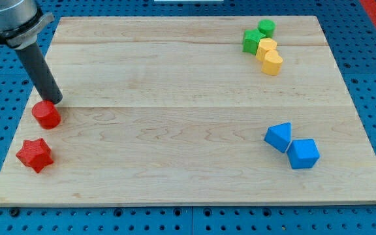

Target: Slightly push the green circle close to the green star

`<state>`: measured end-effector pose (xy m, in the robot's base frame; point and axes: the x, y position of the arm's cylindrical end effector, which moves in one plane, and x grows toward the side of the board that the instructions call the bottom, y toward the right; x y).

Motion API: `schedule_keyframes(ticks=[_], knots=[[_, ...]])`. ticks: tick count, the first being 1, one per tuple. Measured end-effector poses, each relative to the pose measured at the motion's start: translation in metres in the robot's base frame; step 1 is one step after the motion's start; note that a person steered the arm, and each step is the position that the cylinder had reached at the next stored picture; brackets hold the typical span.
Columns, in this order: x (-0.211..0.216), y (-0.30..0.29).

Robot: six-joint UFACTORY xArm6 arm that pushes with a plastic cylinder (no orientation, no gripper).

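Resting my tip (55,101) against red cylinder (46,114), gripping nothing, far from green circle (266,27), green star (252,41)

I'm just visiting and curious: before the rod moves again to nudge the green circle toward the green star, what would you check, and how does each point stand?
1. My tip near the green circle: not ok, it sits beside the red cylinder at the view's left.
2. Circle and green star visible: ok.
3. Circle already touching star: cannot tell.
4. Yellow blocks crowd the star: not ok.
5. Blue blocks out of the way: ok.
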<state>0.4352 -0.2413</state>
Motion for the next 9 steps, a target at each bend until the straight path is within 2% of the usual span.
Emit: schedule_keyframes(ticks=[1, 3, 7, 8, 9], knots=[[-0.005, -0.006], [0.047, -0.006], [-0.021, -0.036], [-0.015, -0.006], [-0.020, 0.052]])
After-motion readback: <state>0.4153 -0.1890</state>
